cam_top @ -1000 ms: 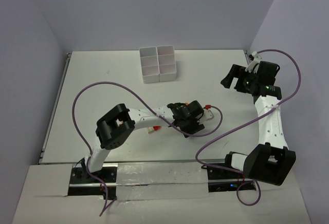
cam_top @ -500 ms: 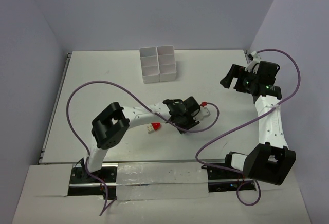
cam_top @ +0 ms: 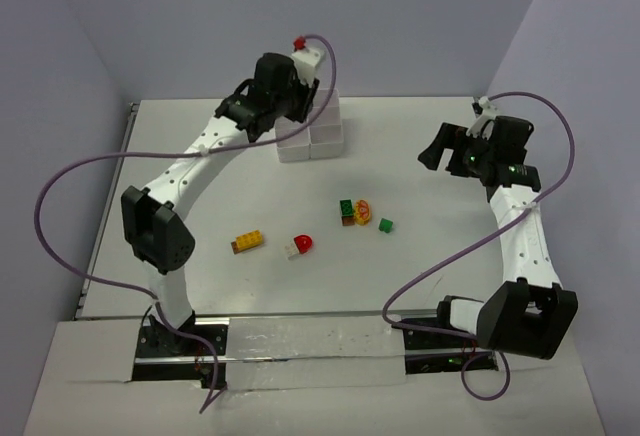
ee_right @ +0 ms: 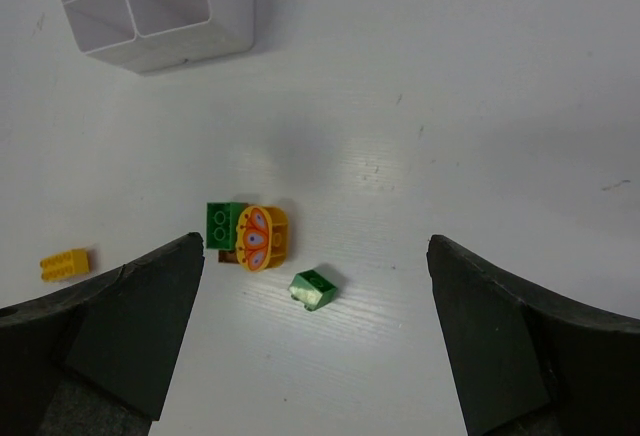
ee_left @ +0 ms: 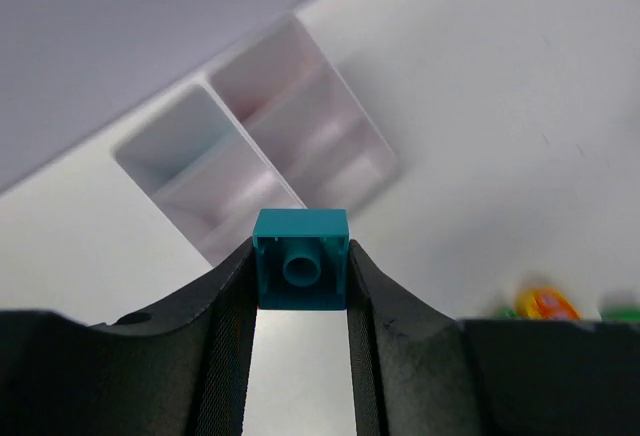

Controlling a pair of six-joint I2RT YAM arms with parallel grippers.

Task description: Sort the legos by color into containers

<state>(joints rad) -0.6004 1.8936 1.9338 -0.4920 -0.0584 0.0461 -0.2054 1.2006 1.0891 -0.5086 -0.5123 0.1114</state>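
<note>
Left wrist view shows the left end effector (ee_left: 300,291) pinching a cyan-blue brick (ee_left: 301,272) between its two fingers, the brick's hollow underside facing the camera. Beyond it, in the upper left of the frame, lies the white tray (ee_left: 250,141), blurred. The brick lines up with the tray's lower corner rather than squarely with one compartment.

In the top external view the left arm (cam_top: 190,171) stretches to the upper middle of the frame and hides much of the tray.

The step in hand appears to be dropping this brick. It would go best with the end effector centred over a single compartment and brought low between the walls before it opens, since so small a piece could bounce off a thin wall.

The right end effector (ee_right: 315,341) is spread wide and holds nothing. It hovers above a green brick (ee_right: 313,288) and a green-and-orange cluster (ee_right: 247,236) on the desk (ee_right: 450,106). A yellow brick (ee_right: 65,264) lies at the left edge.
</note>
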